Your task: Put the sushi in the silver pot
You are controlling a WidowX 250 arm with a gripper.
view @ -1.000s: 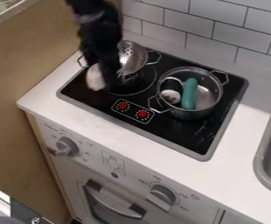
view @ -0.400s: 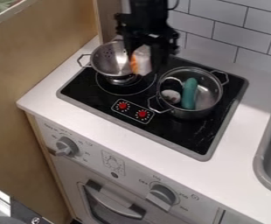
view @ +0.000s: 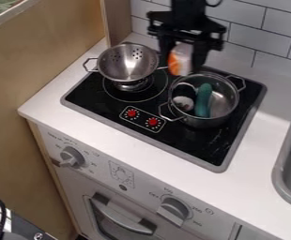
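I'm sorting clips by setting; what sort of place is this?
Probably a toy kitchen: a stovetop with printed red knobs, an oven door handle below, and a grey sink beside it.

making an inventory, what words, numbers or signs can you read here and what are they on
Nothing legible to quote:
Left knob: surrounding print too small
Right knob: surrounding print too small
Printed square: too small
Red dials: white ticks, no words made out
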